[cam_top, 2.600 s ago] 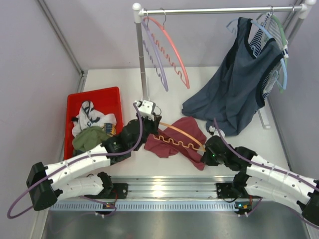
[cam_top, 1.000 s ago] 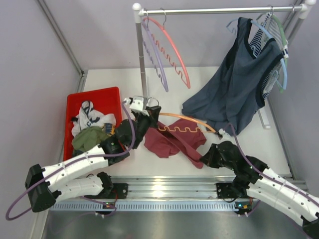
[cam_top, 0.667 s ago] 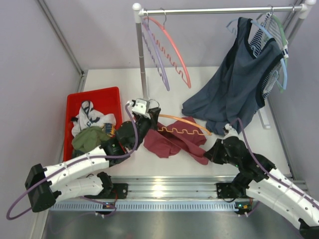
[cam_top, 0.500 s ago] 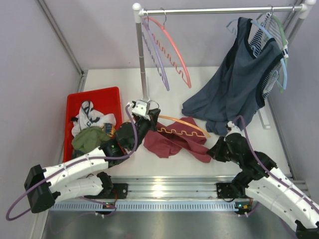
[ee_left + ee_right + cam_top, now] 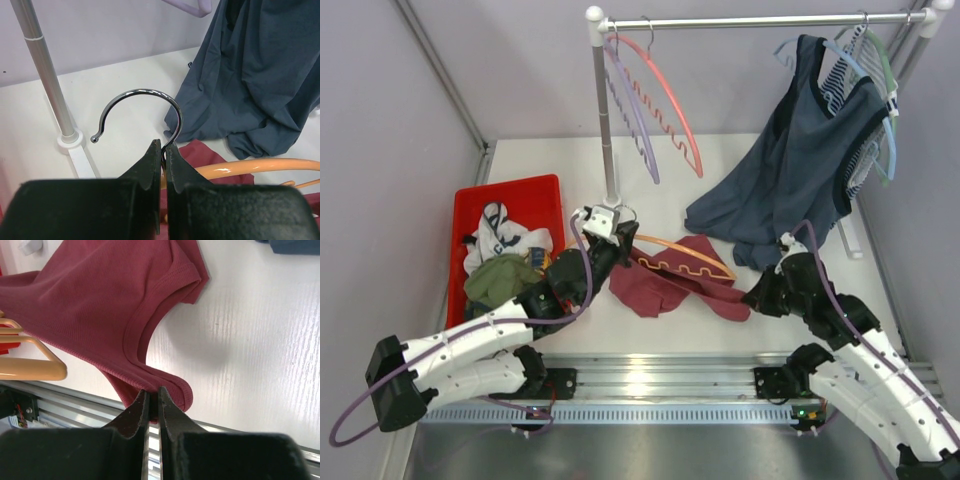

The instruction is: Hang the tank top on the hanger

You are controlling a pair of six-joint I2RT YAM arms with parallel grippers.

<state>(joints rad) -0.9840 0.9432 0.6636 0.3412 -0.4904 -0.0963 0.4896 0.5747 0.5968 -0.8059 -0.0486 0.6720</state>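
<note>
The maroon tank top (image 5: 665, 288) lies on the white table, stretched toward the right; it also shows in the right wrist view (image 5: 100, 315). The orange hanger (image 5: 685, 258) lies across it, lifted at its left end. My left gripper (image 5: 620, 238) is shut on the hanger's metal hook (image 5: 145, 107), at the neck (image 5: 164, 150). My right gripper (image 5: 752, 297) is shut on a shoulder strap (image 5: 165, 382) of the tank top, pinched between the fingertips (image 5: 154, 395) and held well above the table. One orange hanger arm (image 5: 30, 367) shows at the left of the right wrist view.
A red bin (image 5: 510, 245) with clothes, including an olive green garment (image 5: 500, 277), sits at left. The rack pole (image 5: 604, 120) stands behind the left gripper, with pink-red (image 5: 665, 95) and lilac (image 5: 630, 115) hangers. A dark blue-grey top (image 5: 790, 170) hangs at right, draping onto the table.
My right gripper has pulled the tank top's strap to the right and lifted it, stretching the cloth. My left gripper still holds the hanger's hook; the hanger has swung slightly.
</note>
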